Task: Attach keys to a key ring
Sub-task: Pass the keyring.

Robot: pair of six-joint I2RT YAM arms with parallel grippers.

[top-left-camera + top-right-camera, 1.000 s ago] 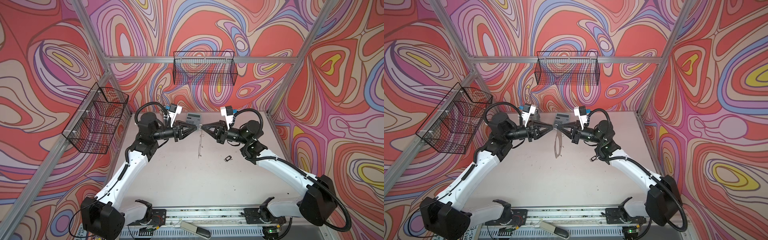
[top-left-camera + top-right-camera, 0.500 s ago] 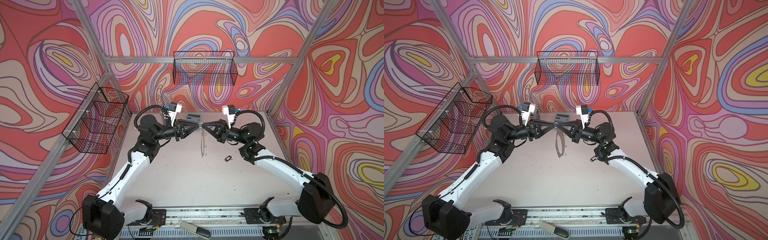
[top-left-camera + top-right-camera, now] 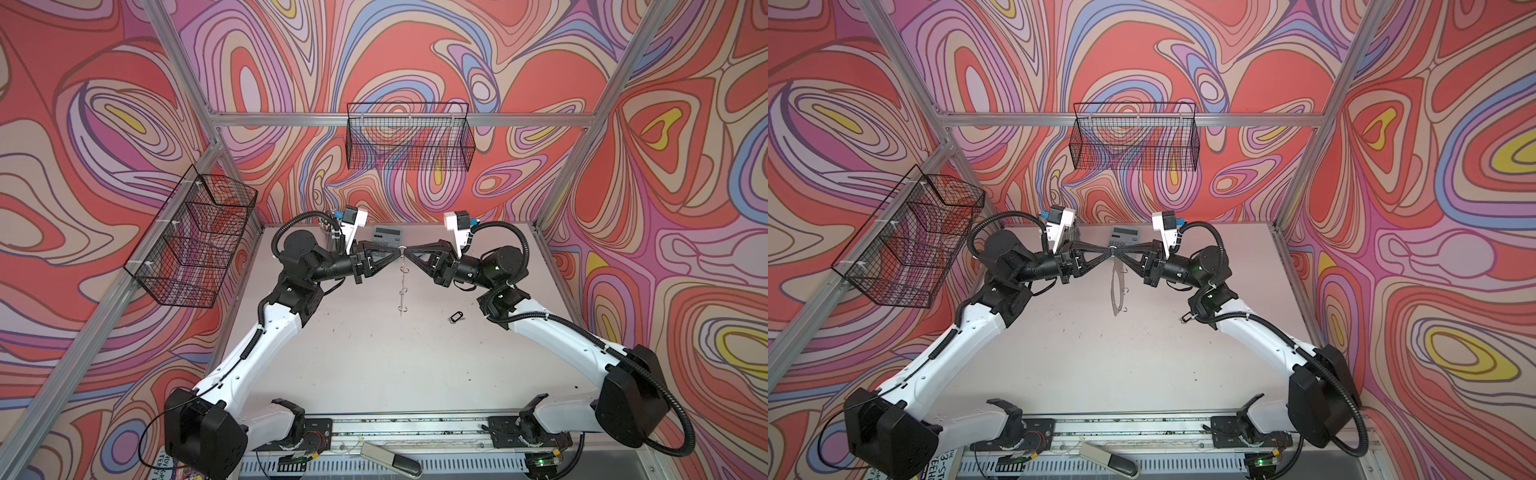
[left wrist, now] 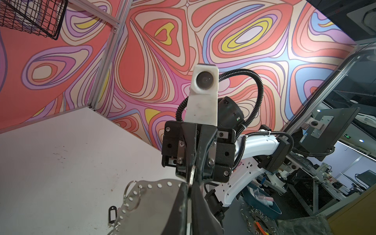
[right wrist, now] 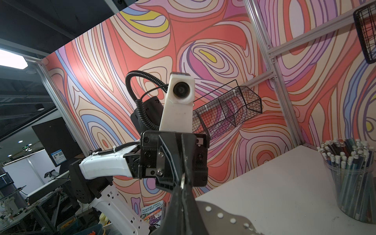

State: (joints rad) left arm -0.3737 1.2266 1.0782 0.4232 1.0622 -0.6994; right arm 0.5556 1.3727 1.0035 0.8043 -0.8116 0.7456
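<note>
Right wrist shows clear cup holding pencils.

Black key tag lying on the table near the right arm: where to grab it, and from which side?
Take the key tag across its narrow width, on the black plastic body, coming straight down: it lies flat on the table, so only its long edges offer opposing faces. The right gripper is nearer, but it is shut on the key ring now.

Key ring looks matt metal; table scuffed.
</note>
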